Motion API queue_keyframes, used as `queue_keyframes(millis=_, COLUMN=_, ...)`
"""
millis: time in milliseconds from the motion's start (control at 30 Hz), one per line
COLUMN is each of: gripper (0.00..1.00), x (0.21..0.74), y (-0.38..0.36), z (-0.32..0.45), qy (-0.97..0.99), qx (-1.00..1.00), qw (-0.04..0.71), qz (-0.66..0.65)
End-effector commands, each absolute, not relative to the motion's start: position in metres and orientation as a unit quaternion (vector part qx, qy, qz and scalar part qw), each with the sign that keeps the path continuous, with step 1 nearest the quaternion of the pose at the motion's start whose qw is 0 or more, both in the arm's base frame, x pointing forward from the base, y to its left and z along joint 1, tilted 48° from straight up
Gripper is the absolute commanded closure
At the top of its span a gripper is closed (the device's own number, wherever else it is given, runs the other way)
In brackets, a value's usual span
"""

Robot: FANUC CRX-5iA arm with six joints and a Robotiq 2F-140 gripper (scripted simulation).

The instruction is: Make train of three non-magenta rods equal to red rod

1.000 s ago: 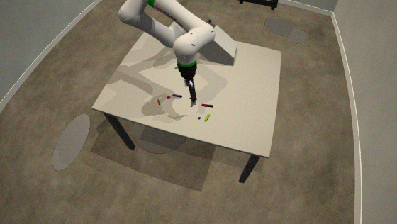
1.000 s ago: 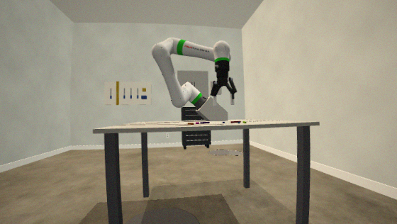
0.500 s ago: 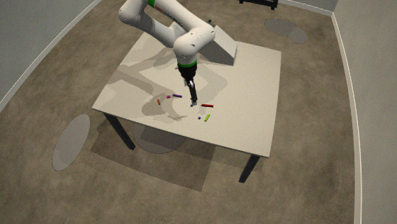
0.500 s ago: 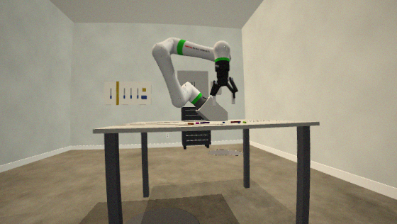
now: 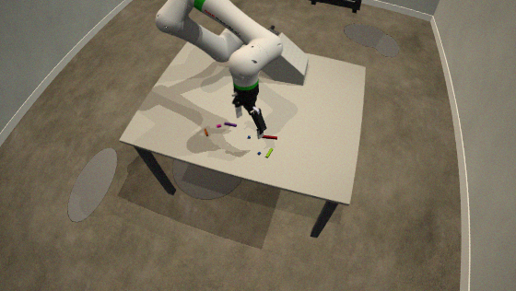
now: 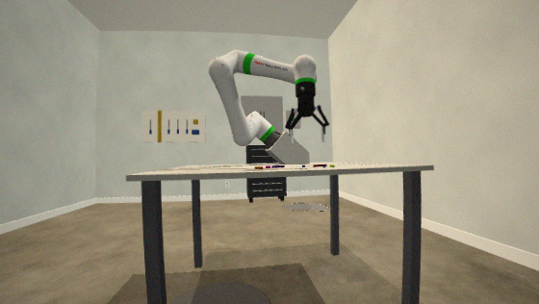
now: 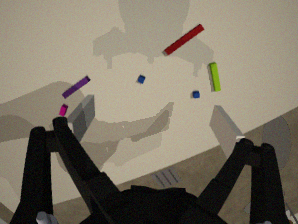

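Observation:
My gripper (image 5: pixel 249 123) (image 6: pixel 307 139) (image 7: pixel 154 110) is open and empty, well above the table (image 5: pixel 322 115) (image 6: pixel 192 175). The red rod (image 5: pixel 270 137) (image 6: pixel 320 165) (image 7: pixel 184 39) lies flat on the table. The lime rod (image 5: pixel 269 153) (image 6: pixel 332 165) (image 7: pixel 214 76) lies in front of it. One blue rod (image 5: pixel 249 136) (image 7: pixel 141 79) lies left of the red rod. A second blue rod (image 5: pixel 259 153) (image 7: pixel 196 94) lies close to the lime rod. The purple rod (image 5: pixel 230 124) (image 7: pixel 76 87), magenta rod (image 5: pixel 218 125) (image 7: pixel 63 110) and orange rod (image 5: pixel 205 132) (image 6: pixel 259 167) lie further left. All rods lie apart.
The arm's grey sloped base (image 5: pixel 295 60) stands at the table's back. The table's front edge (image 5: pixel 240 172) runs close to the lime rod. A dark cabinet (image 6: pixel 266 188) stands behind the table, and a chart (image 6: pixel 173 126) hangs on the back wall.

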State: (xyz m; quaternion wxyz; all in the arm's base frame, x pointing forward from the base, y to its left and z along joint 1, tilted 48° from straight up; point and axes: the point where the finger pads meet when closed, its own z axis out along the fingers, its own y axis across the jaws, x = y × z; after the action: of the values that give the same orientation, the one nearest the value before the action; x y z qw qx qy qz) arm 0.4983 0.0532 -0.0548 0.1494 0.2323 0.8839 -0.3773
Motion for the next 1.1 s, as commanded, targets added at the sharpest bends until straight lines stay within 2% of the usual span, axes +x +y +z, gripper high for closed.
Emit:
queue_keyframes(millis=0, gripper=0.0, x=0.504, y=0.057, z=-0.06, qy=0.901, qx=0.16, qw=0.113, qz=-0.388)
queue_keyframes(millis=1067, gripper=0.0, x=0.532, y=0.075, z=-0.088, qy=0.886, qx=-0.229, qw=-0.059, qz=-0.4)
